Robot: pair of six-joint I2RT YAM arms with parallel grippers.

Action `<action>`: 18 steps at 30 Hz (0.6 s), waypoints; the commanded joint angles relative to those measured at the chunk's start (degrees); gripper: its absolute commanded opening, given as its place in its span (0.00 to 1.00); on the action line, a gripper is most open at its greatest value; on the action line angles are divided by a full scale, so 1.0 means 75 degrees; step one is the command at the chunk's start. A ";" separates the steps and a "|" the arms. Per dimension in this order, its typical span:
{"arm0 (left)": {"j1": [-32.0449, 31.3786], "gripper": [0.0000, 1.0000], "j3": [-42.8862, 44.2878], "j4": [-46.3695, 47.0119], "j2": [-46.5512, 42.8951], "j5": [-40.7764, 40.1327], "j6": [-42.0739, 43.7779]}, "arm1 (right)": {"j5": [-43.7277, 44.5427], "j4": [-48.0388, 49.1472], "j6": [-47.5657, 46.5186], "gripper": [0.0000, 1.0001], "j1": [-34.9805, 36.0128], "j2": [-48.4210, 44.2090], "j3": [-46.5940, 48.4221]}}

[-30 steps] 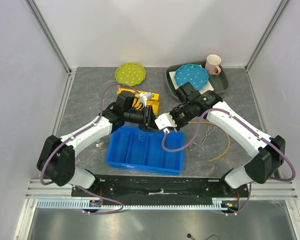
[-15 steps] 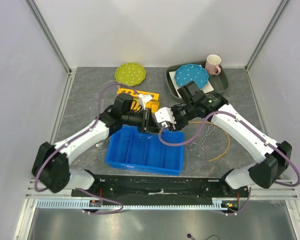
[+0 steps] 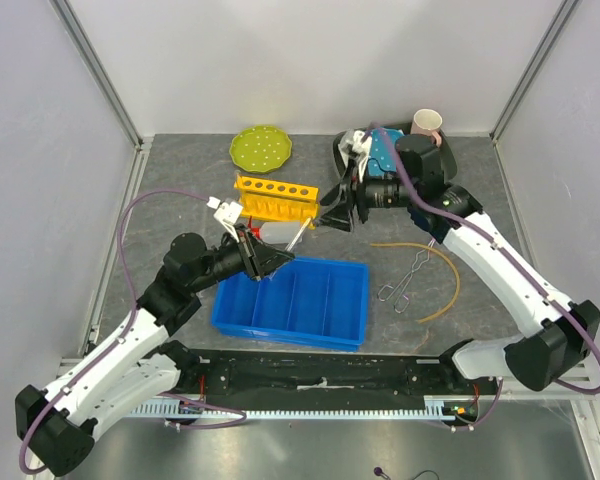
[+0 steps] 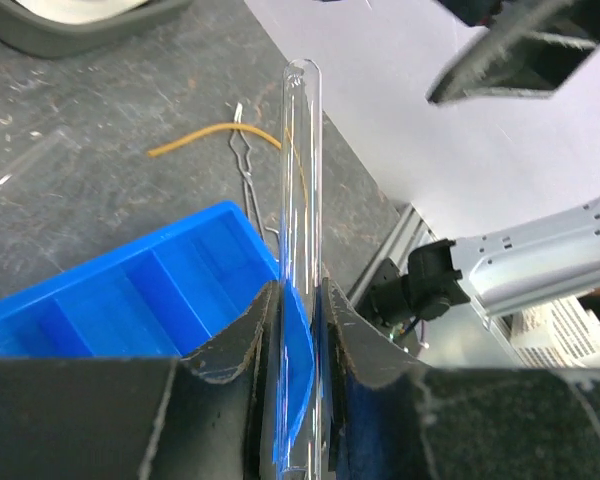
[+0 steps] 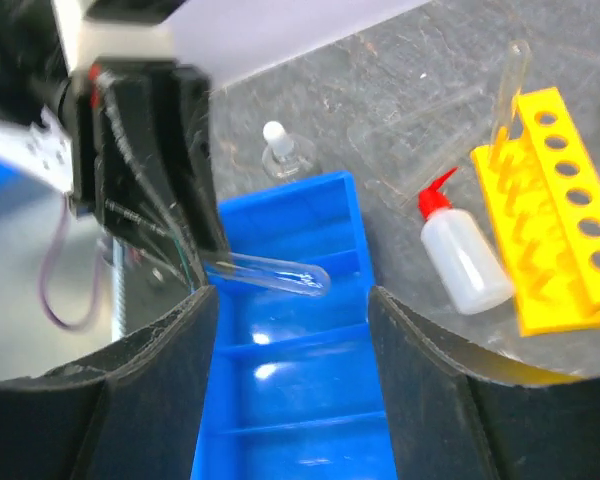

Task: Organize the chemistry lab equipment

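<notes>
The left gripper (image 3: 255, 256) pinches a clear test tube (image 4: 300, 180) by one end, its jaws narrow. The tube's rounded tip juts ahead past the middle of the blue bin's (image 3: 310, 295) far rim. The right gripper (image 3: 332, 215) is spread wide and holds nothing. The rack's (image 3: 275, 198) end is just ahead of it, the bottle (image 5: 465, 260) is beside that, and bare table lies toward the tongs (image 3: 405, 280).

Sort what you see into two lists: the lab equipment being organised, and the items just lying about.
Lab equipment: yellow test-tube rack, white squeeze bottle, test tube in the left gripper, metal tongs, tan rubber tube, small clear flask.
Lying about: green plate, blue plate, mug.
</notes>
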 commanded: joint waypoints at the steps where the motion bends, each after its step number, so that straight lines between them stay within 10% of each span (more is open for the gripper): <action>1: -0.0029 0.09 -0.0176 0.0868 -0.0228 -0.1079 0.0291 | -0.0740 0.5667 0.7823 0.68 -0.0591 -0.0029 -0.1666; 5: -0.0029 0.09 -0.0141 0.1091 -0.0146 -0.1208 0.0151 | -0.0683 0.8061 1.0093 0.70 -0.0592 0.0006 -0.2910; 18: -0.0041 0.09 -0.0023 0.1407 0.0217 -0.1138 -0.0131 | -0.0331 0.7748 1.0435 0.64 0.0029 0.0381 -0.3087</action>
